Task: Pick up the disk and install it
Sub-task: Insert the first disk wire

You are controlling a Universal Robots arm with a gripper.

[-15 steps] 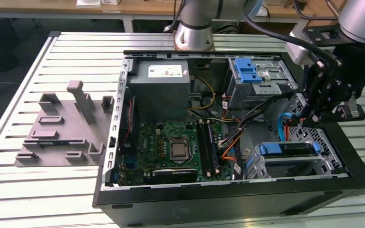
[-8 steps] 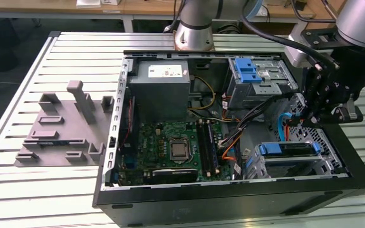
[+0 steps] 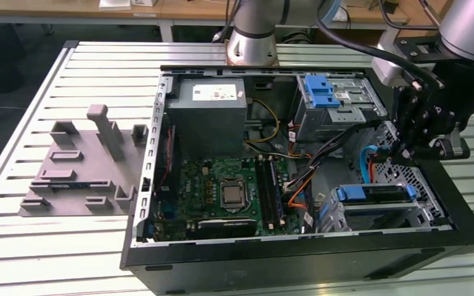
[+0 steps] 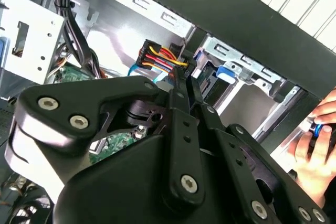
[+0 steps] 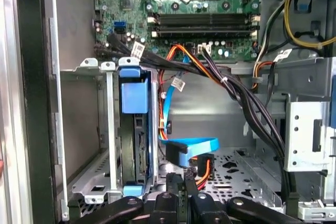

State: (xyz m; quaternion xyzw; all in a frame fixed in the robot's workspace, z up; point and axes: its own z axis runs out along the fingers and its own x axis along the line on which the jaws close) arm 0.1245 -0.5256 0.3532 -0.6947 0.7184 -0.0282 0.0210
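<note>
arm reaches down into the open computer case (image 3: 303, 262) at the exterior view's right, wrist pointing down, gripper (image 3: 407, 151) low over the perforated metal floor beside the drive cage (image 3: 385, 209). in both wrist views the jaws look pressed together, two black fingers (image 5: 181, 192) meeting with nothing between them. the disk (image 5: 135, 124) sits on edge inside that cage, blue frame and tab facing up, near the case's front edge, just beside the gripper. room is tight: grey metal cage wall on one side, a flat blue cable (image 5: 191, 148) and bundled black wires (image 5: 247, 103) draped on the other. green board (image 3: 220, 185) lies mid-case. a person's hand (image 4: 320, 145) rests at the case's outer edge. grey slotted stand (image 3: 84, 166) sits out on the ribbed table (image 3: 23, 246).
</note>
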